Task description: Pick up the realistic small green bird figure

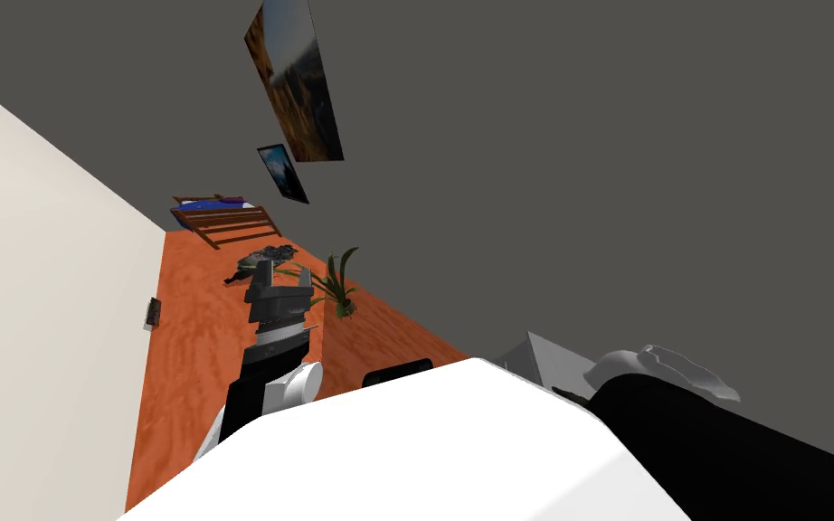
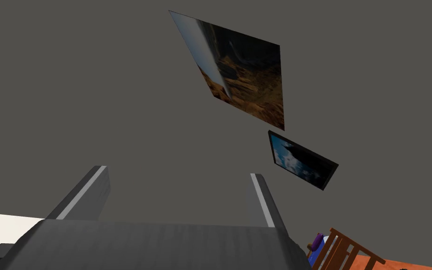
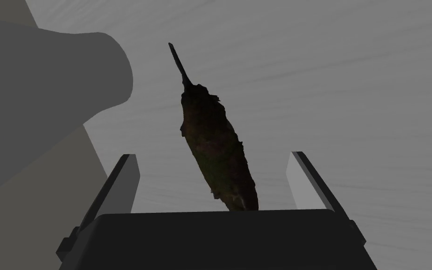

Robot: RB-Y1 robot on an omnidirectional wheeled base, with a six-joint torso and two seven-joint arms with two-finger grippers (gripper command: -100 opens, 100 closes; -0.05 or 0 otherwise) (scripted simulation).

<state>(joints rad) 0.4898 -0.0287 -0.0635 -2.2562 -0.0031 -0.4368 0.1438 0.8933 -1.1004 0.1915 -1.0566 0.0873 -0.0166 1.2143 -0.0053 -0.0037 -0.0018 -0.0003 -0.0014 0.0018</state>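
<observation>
Bird figure (image 3: 217,150), dark, slender and long-beaked, lies on a flat grey surface (image 3: 360,93) between the right gripper's (image 3: 213,157) spread fingers, touching neither. The left gripper (image 2: 178,171) is raised, its fingers apart.

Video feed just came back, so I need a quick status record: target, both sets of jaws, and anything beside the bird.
target: bird figure, dark, with a long thin beak, lying on a grey surface
right jaws: open, fingers standing either side of the bird, not touching it
left jaws: open, holding nothing, held out ahead on my left
neighbour: pale grey rounded object next to the bird, apart from it
grasp: not yet made
</observation>
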